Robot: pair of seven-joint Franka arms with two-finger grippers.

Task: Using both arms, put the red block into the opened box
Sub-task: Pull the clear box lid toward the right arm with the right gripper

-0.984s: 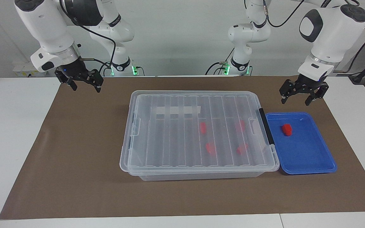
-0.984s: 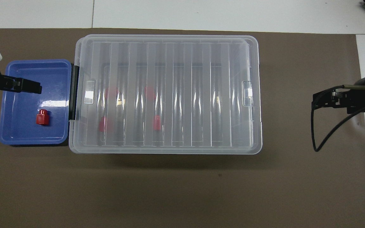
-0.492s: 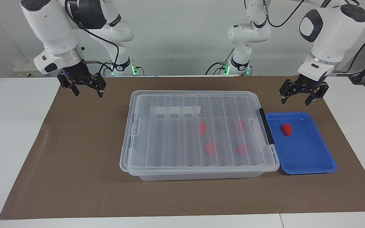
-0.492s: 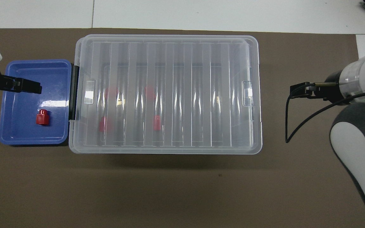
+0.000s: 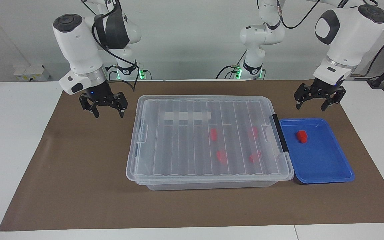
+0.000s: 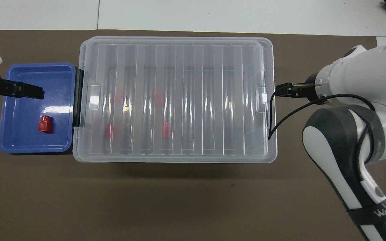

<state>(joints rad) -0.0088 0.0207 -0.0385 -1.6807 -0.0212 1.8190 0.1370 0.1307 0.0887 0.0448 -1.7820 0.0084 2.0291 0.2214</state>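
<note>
One red block [image 5: 301, 136] [image 6: 44, 124] lies in the blue tray [image 5: 325, 166] [image 6: 18, 137]. The tray sits against the black-handled end of the box [image 5: 208, 138] [image 6: 174, 98]. The box is a clear bin with its ribbed lid lying flat on it, and several more red blocks show through the lid. My left gripper [image 5: 310, 107] [image 6: 40, 93] hangs open and empty above the tray, clear of the block. My right gripper [image 5: 109, 115] is open and empty above the mat, beside the box's end toward the right arm. It shows in the overhead view.
A brown mat [image 5: 78, 173] covers the table under the box and the tray. White tabletop [image 5: 8, 133] borders it at both ends. A black cable [image 6: 273, 117] loops from the right wrist over the box's end.
The right arm has swung in toward the box and lowered, its gripper staying open. The left arm, the red block, the tray and the box have not moved.
</note>
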